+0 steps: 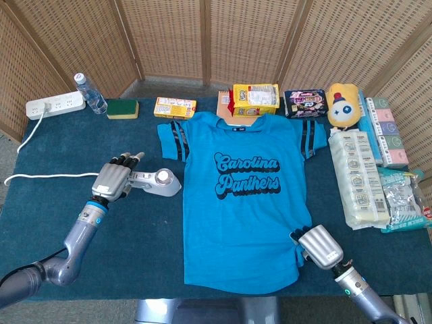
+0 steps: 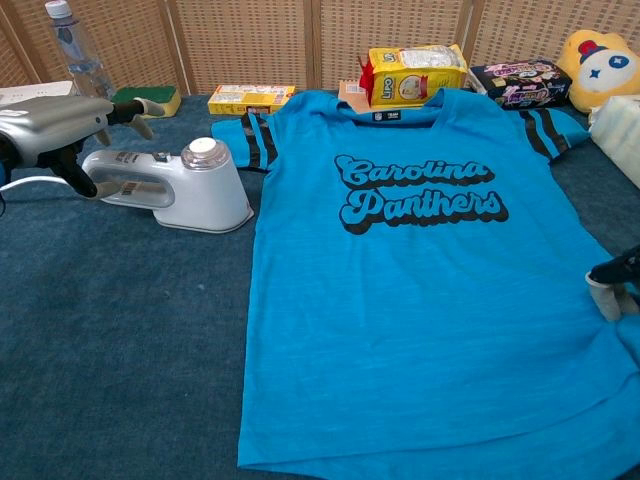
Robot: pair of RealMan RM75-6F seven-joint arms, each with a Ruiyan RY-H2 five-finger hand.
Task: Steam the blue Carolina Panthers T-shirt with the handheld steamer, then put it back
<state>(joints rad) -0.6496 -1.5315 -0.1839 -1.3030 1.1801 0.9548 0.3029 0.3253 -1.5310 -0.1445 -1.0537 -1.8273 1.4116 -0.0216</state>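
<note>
T-shirt: the blue Carolina Panthers T-shirt [image 1: 244, 196] lies flat and face up on the bench [image 1: 135, 243], collar to the far side, in the middle of the dark blue cloth.
Steamer: the white handheld steamer [image 1: 156, 182] stands upright on its base on the bench, just left of the shirt's left sleeve and apart from it; its handle points to the left, and its white cord [image 1: 40, 177] runs left along the cloth.
Left robot hand: the left robot hand [image 1: 115, 179] is over the handle end of the steamer with fingers stretched out and spread. In the chest view the left robot hand [image 2: 60, 130] is above the handle and the thumb reaches down beside it; the fingers are not wrapped around the handle, so the hand is released and grasps nothing.
Right robot hand: the right robot hand [image 1: 320, 247] is at the lower right edge of the shirt, fingers bent down onto the fabric. It is not possible to tell if it pinches the cloth or only presses on it.
Far edge of bench: a power strip [image 1: 55, 105], a water bottle [image 1: 90, 94], a green sponge [image 1: 122, 108], a yellow box [image 1: 175, 107] and a yellow snack bag [image 1: 256, 98] stand in a row behind the shirt.
Right side: a yellow plush toy [image 1: 344, 105] and packs of tissues [image 1: 359, 177] lie beside the shirt.
</note>
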